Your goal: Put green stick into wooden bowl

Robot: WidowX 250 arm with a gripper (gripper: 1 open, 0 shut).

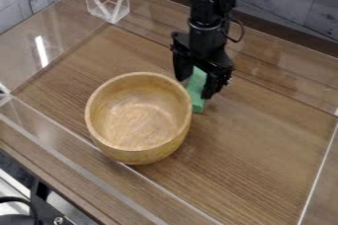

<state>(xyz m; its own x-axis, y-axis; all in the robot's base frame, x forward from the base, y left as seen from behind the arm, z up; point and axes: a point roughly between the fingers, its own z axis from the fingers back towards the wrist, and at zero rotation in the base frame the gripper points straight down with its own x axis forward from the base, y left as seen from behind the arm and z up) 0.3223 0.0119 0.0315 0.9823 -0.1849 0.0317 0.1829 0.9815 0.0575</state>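
The green stick (197,95) lies on the wooden table just right of the wooden bowl (137,116), its upper part hidden behind the fingers. My black gripper (200,79) points straight down over the stick's far end, open, one finger on each side of the stick. Nothing is gripped. The bowl is round, light tan and holds nothing.
A clear plastic wall (53,32) rings the table on all sides. A small clear stand (106,5) sits at the back left corner. Bare wood stretches to the right of the stick and in front of the bowl.
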